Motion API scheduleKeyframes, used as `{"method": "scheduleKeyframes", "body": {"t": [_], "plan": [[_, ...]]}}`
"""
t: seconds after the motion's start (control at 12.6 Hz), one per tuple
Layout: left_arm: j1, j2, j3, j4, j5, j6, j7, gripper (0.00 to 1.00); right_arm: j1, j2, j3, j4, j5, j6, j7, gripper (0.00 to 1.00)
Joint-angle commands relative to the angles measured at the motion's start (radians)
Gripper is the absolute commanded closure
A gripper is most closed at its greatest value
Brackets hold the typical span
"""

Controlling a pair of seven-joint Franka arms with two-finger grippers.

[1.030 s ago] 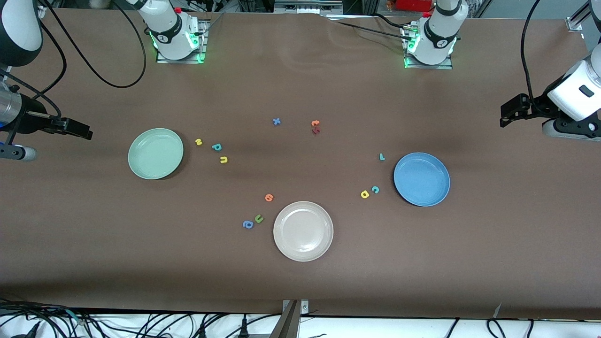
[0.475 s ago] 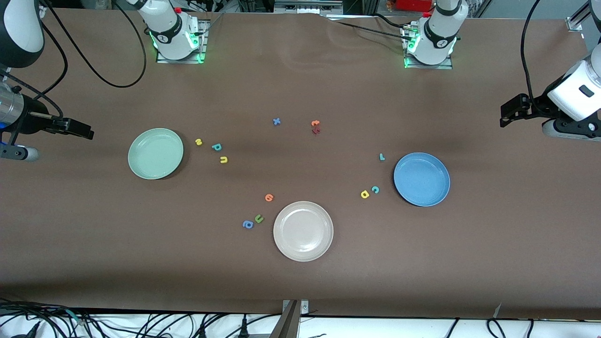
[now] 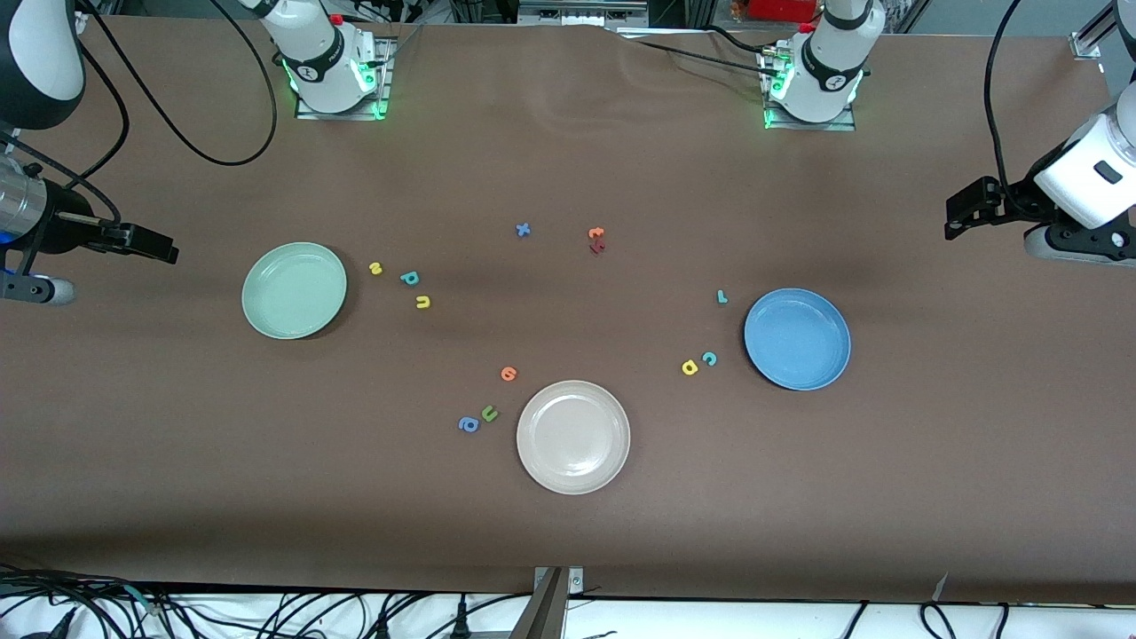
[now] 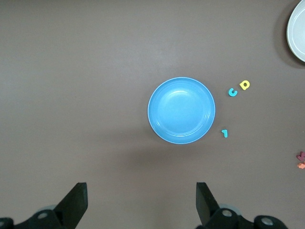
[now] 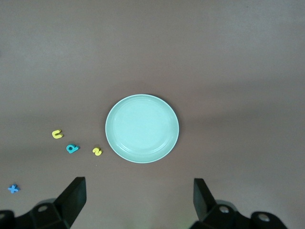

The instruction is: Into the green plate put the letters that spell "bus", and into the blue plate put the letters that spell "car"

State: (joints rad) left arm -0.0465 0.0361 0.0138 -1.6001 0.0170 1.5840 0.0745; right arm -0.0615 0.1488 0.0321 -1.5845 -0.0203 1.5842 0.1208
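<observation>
The pale green plate (image 3: 293, 290) (image 5: 142, 129) lies toward the right arm's end, with the yellow s (image 3: 375, 268), teal b (image 3: 409, 278) and yellow u (image 3: 422, 303) on the table beside it. The blue plate (image 3: 797, 338) (image 4: 181, 110) lies toward the left arm's end, with the teal r (image 3: 721, 296), teal c (image 3: 709, 358) and yellow a (image 3: 690, 366) beside it. My right gripper (image 3: 149, 248) (image 5: 139, 188) hangs open and empty, high over the table's end past the green plate. My left gripper (image 3: 963, 216) (image 4: 141, 191) hangs open and empty past the blue plate.
A beige plate (image 3: 573, 437) sits nearer the front camera, mid-table. Beside it lie an orange letter (image 3: 508, 374), a green u (image 3: 489, 414) and a blue a (image 3: 468, 425). A blue x (image 3: 523, 230) and orange and dark red letters (image 3: 596, 240) lie farther back.
My right gripper has stayed where it was. The left arm, the plates and the letters have not moved.
</observation>
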Motion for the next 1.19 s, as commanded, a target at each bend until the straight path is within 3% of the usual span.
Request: {"method": "scheduleKeyframes", "body": {"t": [0.0, 1.11], "plan": [[-0.012, 0.002, 0.008, 0.020, 0.003, -0.031, -0.010, 0.00, -0.004, -0.017, 0.006, -0.022, -0.006, 0.008, 0.014, 0.01], [-0.015, 0.002, 0.000, 0.022, 0.014, -0.059, -0.008, 0.00, -0.004, -0.021, 0.008, -0.037, -0.006, 0.017, 0.014, 0.01]]}}
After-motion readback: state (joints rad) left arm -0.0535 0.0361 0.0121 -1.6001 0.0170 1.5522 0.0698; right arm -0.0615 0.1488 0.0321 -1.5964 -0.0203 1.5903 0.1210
